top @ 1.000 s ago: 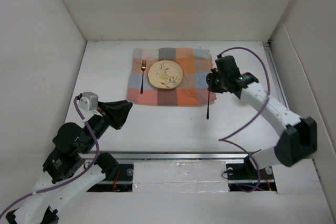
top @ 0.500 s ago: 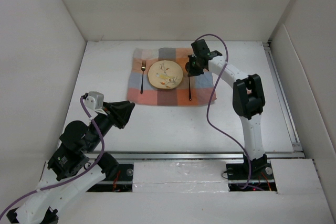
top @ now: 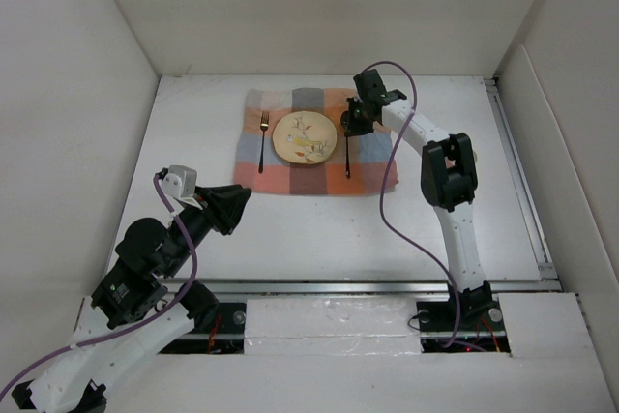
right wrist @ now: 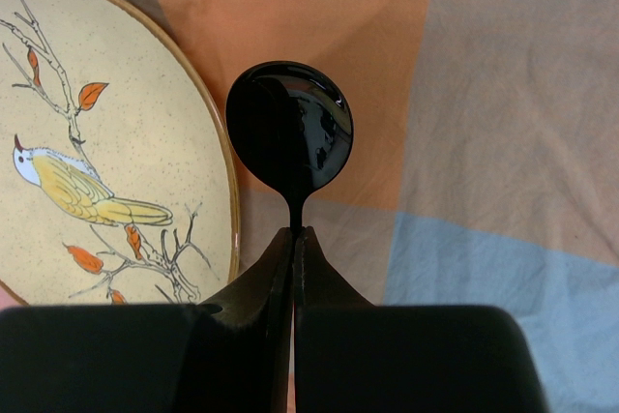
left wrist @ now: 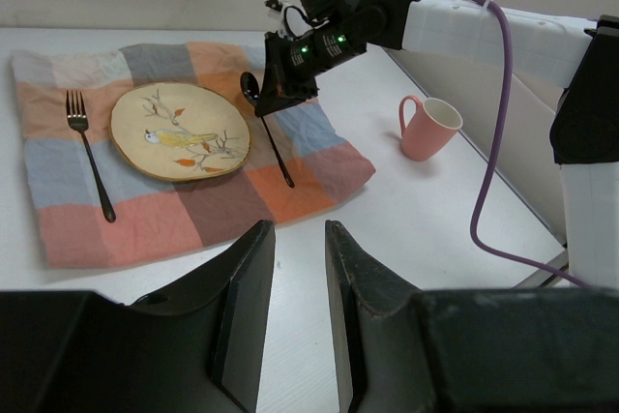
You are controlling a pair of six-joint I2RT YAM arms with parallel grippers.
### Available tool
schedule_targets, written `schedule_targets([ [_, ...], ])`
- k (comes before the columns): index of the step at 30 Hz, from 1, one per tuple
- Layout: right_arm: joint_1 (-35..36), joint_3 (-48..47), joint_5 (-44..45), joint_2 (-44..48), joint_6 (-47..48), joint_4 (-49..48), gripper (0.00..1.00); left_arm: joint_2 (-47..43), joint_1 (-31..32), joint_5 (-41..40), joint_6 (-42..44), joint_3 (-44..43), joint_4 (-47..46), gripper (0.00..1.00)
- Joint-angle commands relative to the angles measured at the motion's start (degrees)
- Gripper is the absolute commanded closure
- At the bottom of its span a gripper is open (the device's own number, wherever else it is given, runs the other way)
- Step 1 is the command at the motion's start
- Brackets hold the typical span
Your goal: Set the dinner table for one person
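Observation:
A checked orange-and-blue cloth (top: 372, 166) lies on the white dinner table (top: 290, 229). On it sit a beige plate with a bird painting (top: 305, 137) and a dark fork (top: 262, 141) to its left. My right gripper (top: 350, 130) is shut on a black spoon (top: 347, 157), held just right of the plate. In the right wrist view the spoon's bowl (right wrist: 289, 132) sticks out past the fingertips, beside the plate (right wrist: 106, 142). The spoon also shows in the left wrist view (left wrist: 272, 142). My left gripper (top: 237, 202) is open and empty over bare table near the cloth's front edge.
A pink mug (left wrist: 426, 127) stands on the table right of the cloth, seen only in the left wrist view. White walls enclose the table on three sides. A metal rail (top: 338, 285) runs along the near edge.
My right gripper carried the spoon from off the cloth's right edge to beside the plate, then lowered it slightly. The left arm shifted a little to the right.

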State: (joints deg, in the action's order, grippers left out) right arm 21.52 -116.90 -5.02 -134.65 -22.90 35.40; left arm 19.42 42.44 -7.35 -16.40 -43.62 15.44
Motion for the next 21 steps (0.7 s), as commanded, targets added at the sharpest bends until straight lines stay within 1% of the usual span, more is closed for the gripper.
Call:
schedule_targets([
  [1,-0.4,-3.0,-0.9,-0.7,-0.8,-1.1,1.0,0.4,0.4,0.1,0.1,0.2,-3.1,0.75],
  [16,-1.5,-4.0,-0.4,-2.5,-2.9,-4.2,0.99,1.0,0.4,-0.3,0.2,0.2,-3.2,0.75],
  [21,-1.5,-6.1,-0.4,-3.9,-3.2,-3.8,0.99,1.1,0.4,-0.6,0.2,0.3,-3.1,0.75],
])
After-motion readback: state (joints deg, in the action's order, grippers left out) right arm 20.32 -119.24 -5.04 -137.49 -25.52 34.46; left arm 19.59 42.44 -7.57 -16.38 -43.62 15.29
